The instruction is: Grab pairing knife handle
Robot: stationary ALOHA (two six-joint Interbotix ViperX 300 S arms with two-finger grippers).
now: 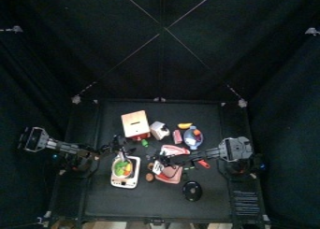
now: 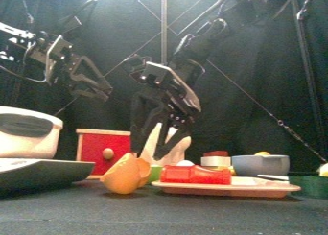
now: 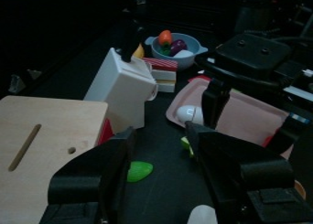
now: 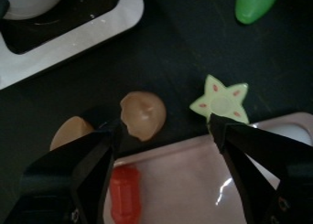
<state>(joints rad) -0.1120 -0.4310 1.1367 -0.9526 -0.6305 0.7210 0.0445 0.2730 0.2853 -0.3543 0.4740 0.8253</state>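
Note:
A red elongated thing (image 4: pixel 124 196) lies on the pink tray (image 4: pixel 196 159) in the right wrist view; it may be the knife's handle, and I cannot make out a blade. My right gripper (image 4: pixel 171 164) hangs open just above the tray's edge, beside the red thing and not touching it. In the top view the right gripper (image 1: pixel 173 153) is over the pink tray (image 1: pixel 167 169) at mid-table. In the front view it (image 2: pixel 164 145) points down behind the tray (image 2: pixel 231 188). My left gripper (image 3: pixel 171 173) is open and empty, left of centre (image 1: pixel 110 150).
A red and white box (image 1: pixel 135 121) and a bowl of toy fruit (image 1: pixel 190 135) stand behind. A white toy stove sits front left. Brown shell pieces (image 4: pixel 145 113) and a pale green star (image 4: pixel 224 97) lie by the tray. A wooden box (image 3: pixel 37 127) is near the left arm.

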